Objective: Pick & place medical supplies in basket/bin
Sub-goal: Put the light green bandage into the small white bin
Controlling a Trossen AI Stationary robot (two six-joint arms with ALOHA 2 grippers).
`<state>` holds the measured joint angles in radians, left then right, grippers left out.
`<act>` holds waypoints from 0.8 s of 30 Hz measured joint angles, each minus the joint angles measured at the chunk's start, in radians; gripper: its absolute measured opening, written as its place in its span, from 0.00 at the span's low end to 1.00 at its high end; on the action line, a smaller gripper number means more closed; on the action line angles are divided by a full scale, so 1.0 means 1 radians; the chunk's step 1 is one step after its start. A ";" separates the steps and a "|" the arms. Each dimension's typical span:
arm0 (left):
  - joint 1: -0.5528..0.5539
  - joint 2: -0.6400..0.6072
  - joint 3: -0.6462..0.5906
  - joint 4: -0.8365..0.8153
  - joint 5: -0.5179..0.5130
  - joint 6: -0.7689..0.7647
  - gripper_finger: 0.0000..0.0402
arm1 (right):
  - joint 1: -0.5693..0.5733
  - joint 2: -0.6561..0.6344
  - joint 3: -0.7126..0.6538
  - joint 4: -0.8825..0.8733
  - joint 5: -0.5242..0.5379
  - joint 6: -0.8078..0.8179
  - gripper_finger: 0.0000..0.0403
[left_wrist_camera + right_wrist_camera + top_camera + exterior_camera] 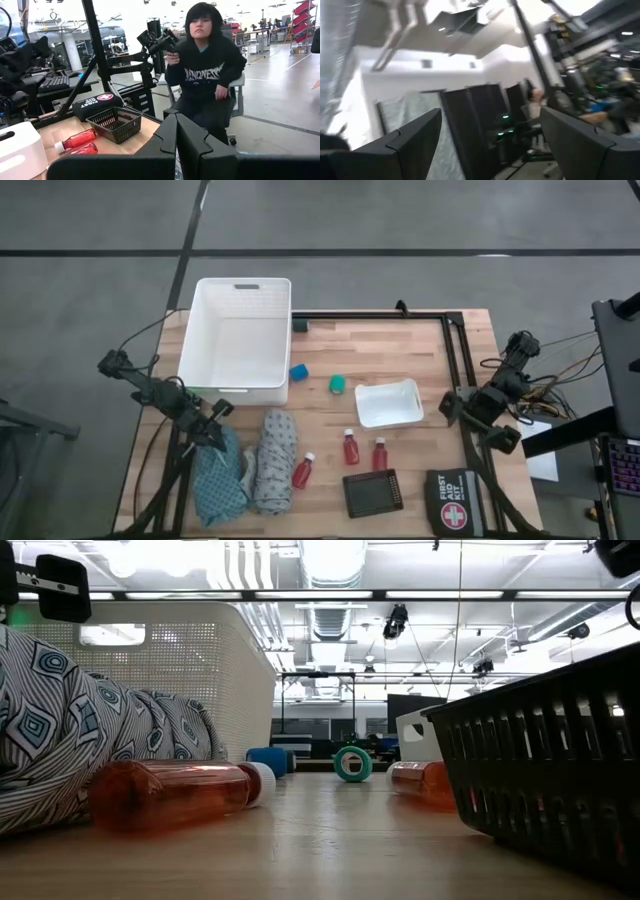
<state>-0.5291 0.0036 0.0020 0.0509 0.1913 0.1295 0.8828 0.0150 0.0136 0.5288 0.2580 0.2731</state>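
The white basket (pixel 240 338) stands at the far left. The teal cloth (pixel 215 475) and the grey patterned cloth (pixel 275 460) lie bunched side by side at the near left. Three red bottles (pixel 303 470), (pixel 351 447), (pixel 380 453) lie on the table. The blue piece (pixel 299 371) and the green piece (pixel 339 384) rest near the basket. My left gripper (pixel 216 413) is just over the teal cloth's far end; in the left wrist view (pixel 176 125) it is shut and points level toward the table's right. My right gripper (pixel 452 406) moves at the right edge, open (pixel 490 145). My left gripper is shut over the far end of the teal cloth (pixel 222 435). A strip of patterned cloth (pixel 176 169) shows below its fingers. I cannot tell whether the fingers touch either cloth.
A small white tray (pixel 388 403) stands at mid table. A black mesh basket (pixel 372 492) and a black first aid pouch (pixel 455 502) lie at the near right. A black frame (pixel 455 350) runs along the far and right edges. A person (pixel 205 65) sits beyond the table's near side, toward the right.
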 joint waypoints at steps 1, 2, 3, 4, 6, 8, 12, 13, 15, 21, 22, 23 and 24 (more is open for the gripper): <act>0.000 0.000 0.000 0.000 0.000 0.000 0.01 | 0.000 0.004 0.007 -0.017 0.025 0.007 0.82; 0.000 0.000 0.000 0.000 0.000 0.000 0.01 | 0.000 0.010 0.020 -0.039 0.041 0.012 0.82; 0.000 0.000 0.000 0.000 0.000 0.000 0.01 | 0.000 0.020 0.034 -0.060 0.047 0.012 0.82; 0.000 0.000 0.000 0.000 0.000 0.000 0.01 | 0.001 0.033 0.050 -0.077 0.049 0.010 0.82; 0.000 0.000 0.000 0.000 0.000 0.000 0.01 | 0.000 0.073 0.086 -0.088 0.049 -0.010 0.82; 0.000 0.000 0.000 0.000 0.000 0.000 0.01 | 0.000 0.129 0.113 -0.086 0.049 -0.027 0.82; 0.000 0.000 0.000 0.000 0.000 0.000 0.01 | 0.000 0.283 0.151 -0.070 0.051 -0.073 0.82; 0.000 0.000 0.000 0.000 0.000 0.000 0.01 | 0.000 0.322 0.159 -0.057 0.052 -0.083 0.82; 0.000 0.000 0.000 0.000 0.000 0.000 0.01 | 0.000 0.408 0.183 -0.020 0.052 -0.086 0.82; 0.000 0.000 0.000 0.000 0.000 0.000 0.01 | 0.000 0.623 0.325 -0.024 0.056 -0.060 0.82; 0.000 0.000 0.000 0.000 0.000 0.000 0.01 | 0.000 0.658 0.353 -0.025 0.056 -0.078 0.82; 0.000 0.000 0.000 0.000 0.000 0.000 0.01 | 0.000 0.688 0.381 -0.025 0.056 -0.098 0.82; 0.000 0.000 0.000 0.000 0.000 0.000 0.01 | 0.000 0.717 0.409 -0.025 0.056 -0.117 0.82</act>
<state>-0.5293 0.0040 0.0017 0.0509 0.1913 0.1291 0.8833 0.7321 0.4222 0.5034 0.3145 0.1560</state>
